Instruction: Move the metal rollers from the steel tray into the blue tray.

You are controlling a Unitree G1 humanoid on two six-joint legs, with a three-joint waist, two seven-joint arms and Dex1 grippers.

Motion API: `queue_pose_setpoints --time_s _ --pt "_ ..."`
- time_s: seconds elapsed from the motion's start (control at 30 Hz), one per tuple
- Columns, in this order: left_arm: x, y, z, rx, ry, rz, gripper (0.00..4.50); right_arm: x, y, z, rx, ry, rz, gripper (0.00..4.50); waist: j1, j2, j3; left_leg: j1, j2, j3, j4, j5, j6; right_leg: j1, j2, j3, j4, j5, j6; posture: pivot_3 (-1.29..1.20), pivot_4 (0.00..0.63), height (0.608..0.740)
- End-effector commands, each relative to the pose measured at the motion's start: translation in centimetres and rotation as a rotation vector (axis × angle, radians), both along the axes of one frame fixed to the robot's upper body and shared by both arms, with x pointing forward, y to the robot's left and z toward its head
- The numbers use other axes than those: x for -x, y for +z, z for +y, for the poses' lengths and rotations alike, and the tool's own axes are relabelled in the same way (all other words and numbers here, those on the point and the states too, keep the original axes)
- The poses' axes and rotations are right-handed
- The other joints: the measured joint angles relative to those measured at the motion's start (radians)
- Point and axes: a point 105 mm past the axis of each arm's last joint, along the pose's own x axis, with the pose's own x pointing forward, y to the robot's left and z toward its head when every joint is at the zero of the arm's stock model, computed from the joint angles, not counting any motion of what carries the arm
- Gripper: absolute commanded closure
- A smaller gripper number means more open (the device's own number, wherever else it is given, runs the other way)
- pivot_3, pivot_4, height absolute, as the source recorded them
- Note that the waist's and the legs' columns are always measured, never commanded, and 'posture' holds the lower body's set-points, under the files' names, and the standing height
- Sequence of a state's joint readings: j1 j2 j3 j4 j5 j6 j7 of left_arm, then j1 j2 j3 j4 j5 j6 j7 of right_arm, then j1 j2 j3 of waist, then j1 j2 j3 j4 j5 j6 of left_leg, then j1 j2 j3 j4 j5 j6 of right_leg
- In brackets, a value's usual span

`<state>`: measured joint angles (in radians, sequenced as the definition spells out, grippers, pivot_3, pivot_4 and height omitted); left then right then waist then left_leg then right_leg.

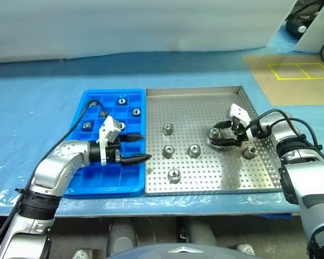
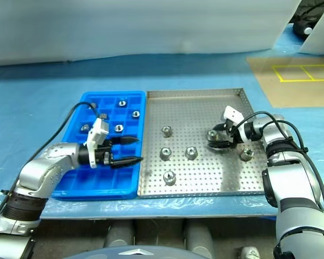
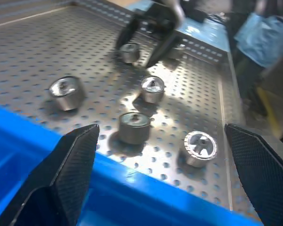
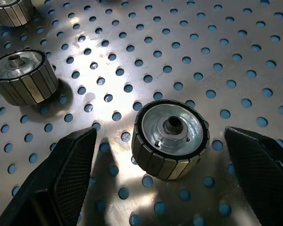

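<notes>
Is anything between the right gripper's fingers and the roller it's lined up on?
Nothing visible. The right gripper is open, its fingers either side of one metal roller standing on the steel tray; only bare perforated floor lies between them.

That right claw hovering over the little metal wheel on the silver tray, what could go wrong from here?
The right claw stands open with a roller between its fingers but not yet gripped; closing off-centre might knock it away or tip it. Another roller sits close beside that arm and could get bumped. The left claw, open over the blue tray's edge by the steel tray, might clip that rim.
</notes>
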<state>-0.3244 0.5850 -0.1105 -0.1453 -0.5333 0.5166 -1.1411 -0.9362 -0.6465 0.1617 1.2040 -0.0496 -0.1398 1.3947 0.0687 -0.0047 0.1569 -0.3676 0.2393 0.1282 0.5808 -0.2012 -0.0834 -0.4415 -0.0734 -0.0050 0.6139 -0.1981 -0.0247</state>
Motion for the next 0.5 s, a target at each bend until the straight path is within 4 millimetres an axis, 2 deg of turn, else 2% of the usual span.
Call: queue_pose_setpoints --time_s 0.03,0.17,0.2,0.27,0.47,0.5 --pt "-0.5 0.7 -0.6 -0.024 -0.064 -0.067 0.0 -0.4 0.8 0.6 -0.026 0.012 -0.037 0.02 0.0 0.0 0.0 0.001 0.0 0.001 0.0 0.0 0.0 0.0 0.0 0.0 0.002 0.0 -0.001 0.04 0.15 0.74" --pt "-1.4 1.3 -2.1 -0.002 -0.099 -0.098 0.0 -0.2 0.2 0.8 -0.034 0.017 -0.03 0.02 0.0 0.0 0.0 0.001 0.001 0.007 0.0 0.001 0.0 0.0 -0.001 0.004 0.005 -0.001 -0.001 0.01 0.15 0.74" --pt "-1.5 1.3 -2.3 0.002 -0.102 -0.1 0.0 -0.1 0.2 0.8 -0.036 0.019 -0.029 0.2 -0.001 0.0 0.0 0.001 0.001 0.009 0.0 0.001 0.0 0.0 -0.001 0.004 0.005 -0.001 -0.001 0.01 0.15 0.74" --pt "-1.6 1.3 -2.5 0.005 -0.107 -0.103 0.0 -0.1 0.2 0.8 -0.039 0.02 -0.029 0.6 -0.002 0.0 0.0 0.002 0.001 0.01 0.0 0.001 0.001 0.0 -0.001 0.005 0.005 -0.001 -0.001 0.0 0.15 0.74" --pt "-1.6 1.1 -2.4 0.007 -0.102 -0.093 0.0 0.1 0.0 0.3 -0.034 0.009 -0.029 2.68 -0.003 0.0 0.0 0.002 0.002 0.012 -0.001 0.001 0.001 -0.002 0.0 0.006 0.005 -0.001 -0.002 -0.01 0.15 0.74" --pt "-1.6 1.1 -2.3 0.006 -0.099 -0.092 0.0 0.1 0.0 0.4 -0.033 0.013 -0.023 2.86 -0.003 0.0 0.0 0.002 0.002 0.012 -0.001 0.001 0.001 -0.002 0.0 0.006 0.005 -0.001 -0.002 -0.01 0.15 0.74"
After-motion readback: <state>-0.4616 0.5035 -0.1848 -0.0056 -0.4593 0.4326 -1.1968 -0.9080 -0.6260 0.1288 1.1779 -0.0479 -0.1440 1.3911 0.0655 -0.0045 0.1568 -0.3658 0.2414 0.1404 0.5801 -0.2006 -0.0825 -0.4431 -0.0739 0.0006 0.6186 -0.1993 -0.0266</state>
